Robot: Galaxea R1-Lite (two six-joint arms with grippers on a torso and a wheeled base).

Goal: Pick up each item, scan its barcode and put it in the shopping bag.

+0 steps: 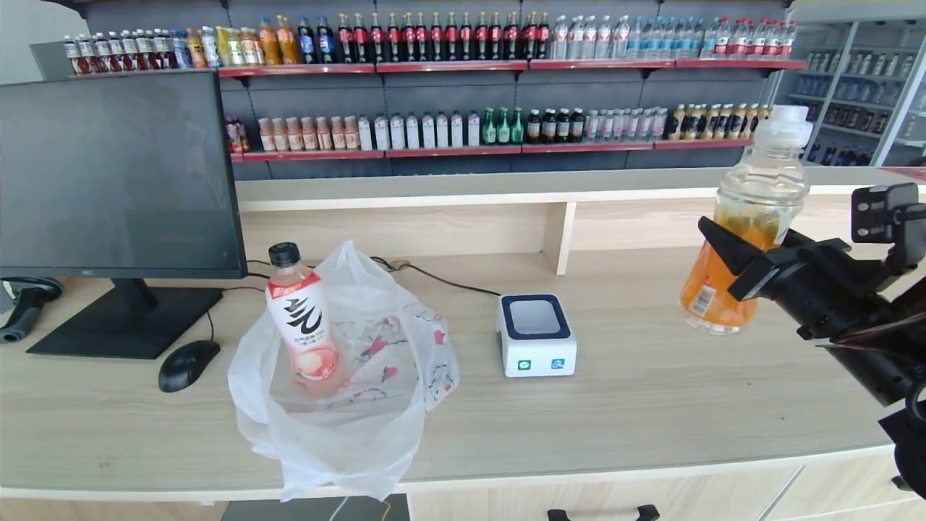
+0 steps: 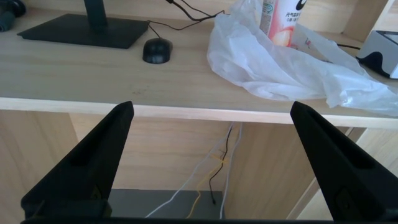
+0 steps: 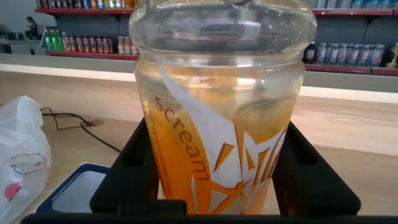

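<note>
Right now the scanning step looks to be in hand: the right gripper (image 1: 732, 265) is clenched around the orange juice bottle (image 1: 759, 195), held nearly upright in the air at the right of the frame, above the desk (image 1: 651, 412). Next, I'd judge, its barcode label (image 1: 701, 298) must face the scanner (image 1: 536, 334) at centre, then it goes to the shopping bag (image 1: 347, 427) at lower left, where a pink bottle (image 1: 304, 325) already stands. The left gripper (image 2: 211, 107) hangs wide open and empty in front of the desk edge.

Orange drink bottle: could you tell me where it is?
Head view, right side: the bottle is in the right gripper, above the counter, right of the scanner.
</note>
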